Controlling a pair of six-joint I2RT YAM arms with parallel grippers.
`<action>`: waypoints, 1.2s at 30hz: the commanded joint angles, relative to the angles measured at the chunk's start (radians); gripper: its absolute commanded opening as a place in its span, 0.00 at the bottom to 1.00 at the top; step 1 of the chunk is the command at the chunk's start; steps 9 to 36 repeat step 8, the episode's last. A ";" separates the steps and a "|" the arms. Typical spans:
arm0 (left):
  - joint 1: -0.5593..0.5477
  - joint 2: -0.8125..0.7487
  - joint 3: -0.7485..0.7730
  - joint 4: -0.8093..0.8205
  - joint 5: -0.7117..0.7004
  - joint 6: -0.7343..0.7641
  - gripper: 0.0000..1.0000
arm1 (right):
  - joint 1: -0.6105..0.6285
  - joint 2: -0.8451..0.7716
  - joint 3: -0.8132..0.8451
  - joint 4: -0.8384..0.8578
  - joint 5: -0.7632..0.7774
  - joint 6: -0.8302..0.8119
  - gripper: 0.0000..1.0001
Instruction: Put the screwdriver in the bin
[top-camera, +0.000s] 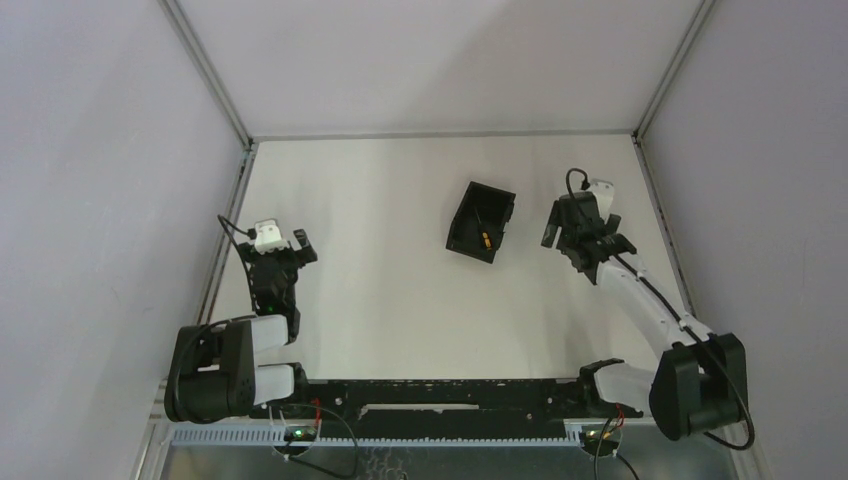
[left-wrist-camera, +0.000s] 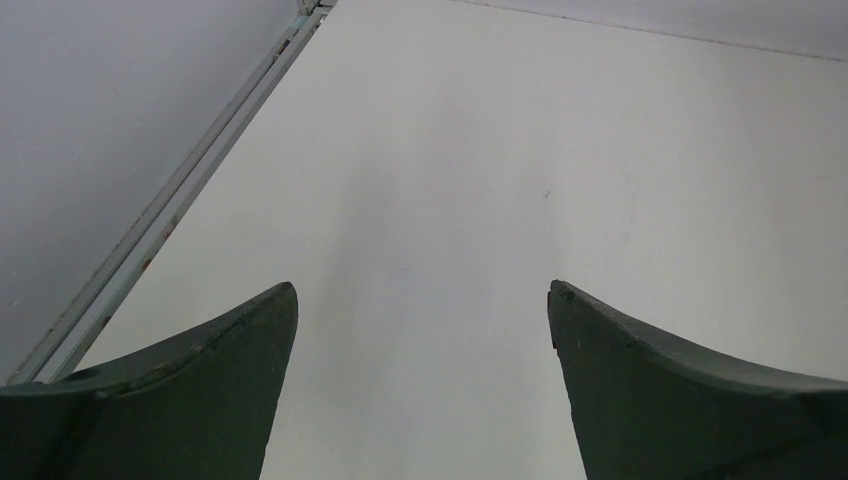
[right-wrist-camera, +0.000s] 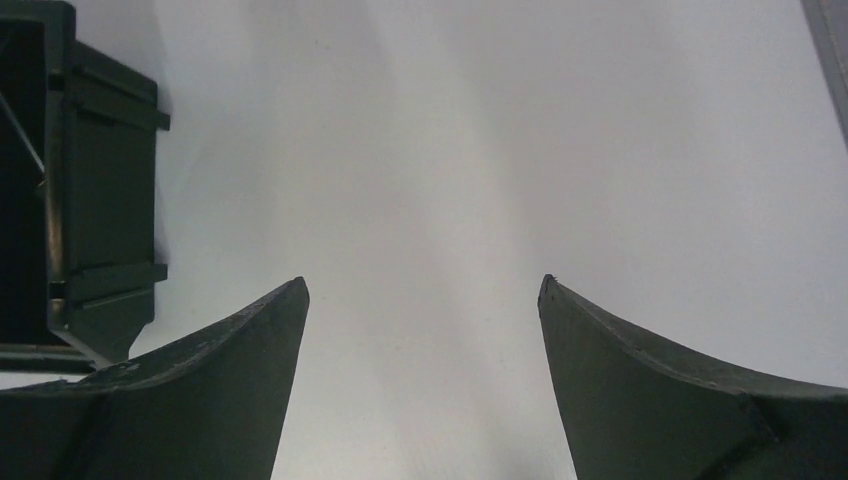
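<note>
The small black bin (top-camera: 480, 222) stands on the white table, a little right of the middle. A tiny yellow-orange and black screwdriver (top-camera: 486, 239) lies inside it, on the floor of the bin. To the right of the bin, my right gripper (top-camera: 556, 226) hangs open and apart from it, holding nothing. In the right wrist view the bin's outer wall (right-wrist-camera: 100, 220) shows at the left edge, and only bare table lies between the spread fingers of the right gripper (right-wrist-camera: 424, 285). My left gripper (top-camera: 298, 243) is open at the left side, and in its own view the left gripper (left-wrist-camera: 422, 288) is empty.
Grey walls enclose the table on three sides, with metal rails (top-camera: 225, 250) along the left edge and at the right edge (top-camera: 660, 215). The arm bases and a black bar (top-camera: 440, 392) line the near edge.
</note>
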 joint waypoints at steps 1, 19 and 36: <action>-0.007 -0.008 0.034 0.019 -0.007 0.016 1.00 | -0.018 -0.065 -0.079 0.133 -0.009 -0.021 0.92; -0.006 -0.008 0.035 0.019 -0.007 0.015 1.00 | -0.024 -0.169 -0.166 0.202 -0.025 -0.031 0.92; -0.006 -0.008 0.035 0.019 -0.007 0.015 1.00 | -0.024 -0.169 -0.166 0.202 -0.025 -0.031 0.92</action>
